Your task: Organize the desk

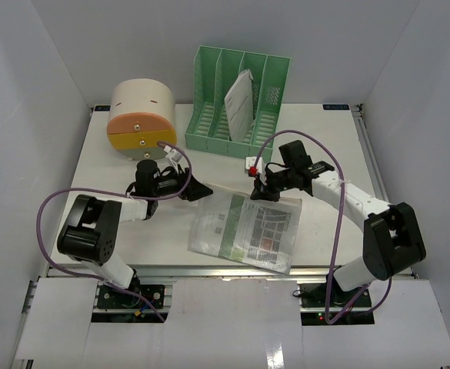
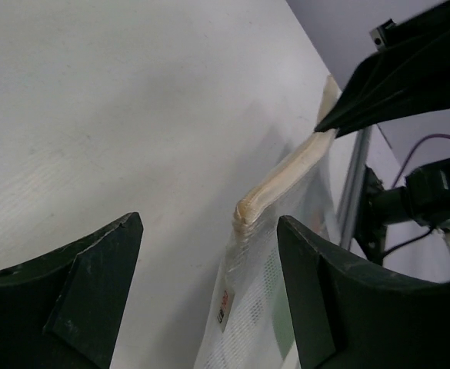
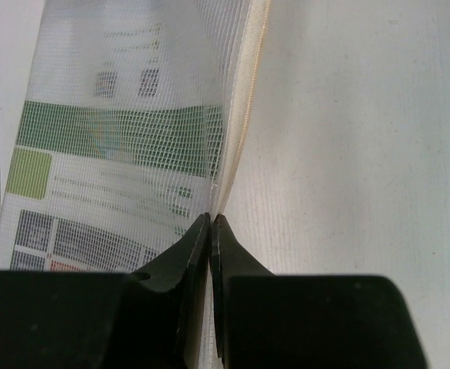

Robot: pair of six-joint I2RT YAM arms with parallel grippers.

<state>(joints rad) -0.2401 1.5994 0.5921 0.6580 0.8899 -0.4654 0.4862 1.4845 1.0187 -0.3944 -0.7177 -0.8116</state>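
A clear mesh pouch [image 1: 245, 231] holding printed sheets is held up over the white desk [image 1: 325, 138], near its front edge. My right gripper [image 1: 265, 192] is shut on the pouch's cream far edge; in the right wrist view the fingers [image 3: 211, 219] meet on that seam, with the mesh pouch [image 3: 132, 138] to their left and bare desk [image 3: 363, 154] to their right. My left gripper [image 1: 201, 190] stands open at the pouch's far left corner. In the left wrist view the gripper [image 2: 209, 231] straddles the pouch's corner [image 2: 278, 307] without touching it.
A green slotted file rack [image 1: 209, 115] stands at the back centre with a white booklet [image 1: 240, 100] in one slot. A cream-and-orange rounded drawer box [image 1: 140, 115] sits at the back left. White walls close in both sides.
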